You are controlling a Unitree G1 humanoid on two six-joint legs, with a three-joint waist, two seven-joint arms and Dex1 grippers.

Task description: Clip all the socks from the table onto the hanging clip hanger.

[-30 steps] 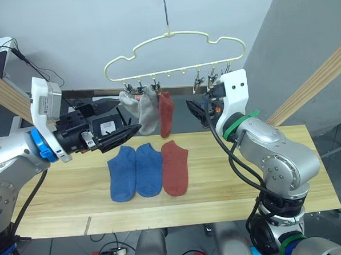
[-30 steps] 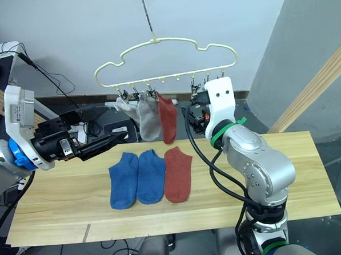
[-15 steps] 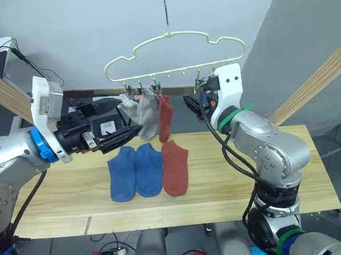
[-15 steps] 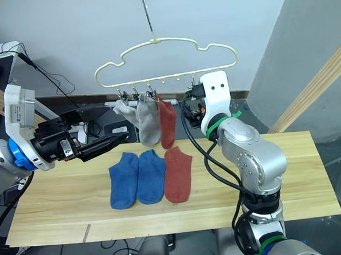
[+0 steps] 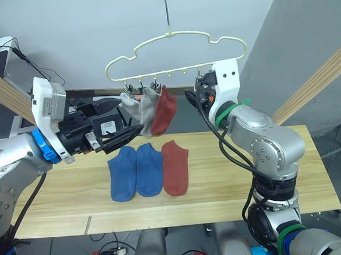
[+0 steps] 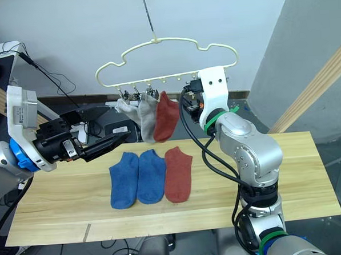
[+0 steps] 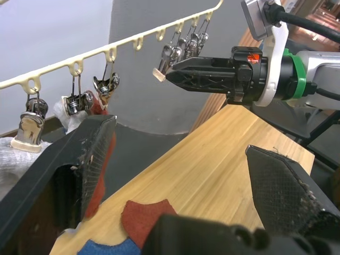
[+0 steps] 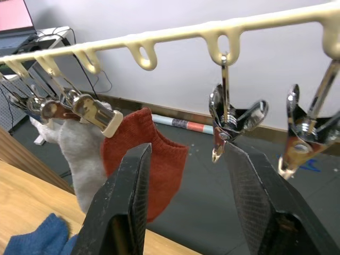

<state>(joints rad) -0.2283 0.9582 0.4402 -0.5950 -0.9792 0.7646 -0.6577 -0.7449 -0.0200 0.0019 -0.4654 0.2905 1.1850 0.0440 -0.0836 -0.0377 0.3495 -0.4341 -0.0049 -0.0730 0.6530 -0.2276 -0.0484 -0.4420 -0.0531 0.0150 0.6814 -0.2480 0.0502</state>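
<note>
The pale yellow clip hanger (image 5: pixel 172 47) hangs over the table's (image 5: pixel 219 188) far edge. Two grey socks (image 5: pixel 140 109) and one rust-red sock (image 5: pixel 165 112) are clipped at its left end, the red one swung out slantwise. Two blue socks (image 5: pixel 123 174) (image 5: pixel 149 170) and a rust-red sock (image 5: pixel 175 167) lie side by side on the wood. My left gripper (image 5: pixel 125 136) is open, low beside the hanging socks, holding nothing. My right gripper (image 5: pixel 190 98) is open just under the bare metal clips (image 8: pixel 223 125), with nothing between its fingers.
Slanted wooden beams stand at the right (image 5: pixel 317 80) and at the left (image 5: pixel 5 93). Black equipment and cables (image 5: pixel 101 117) sit behind the table's far edge. Bare wood spreads to the right of the socks (image 5: pixel 287 173).
My right gripper has moved left toward the hanger's free clips. The hanging red sock has turned, its lower end swinging to the left. My left gripper has hardly moved.
</note>
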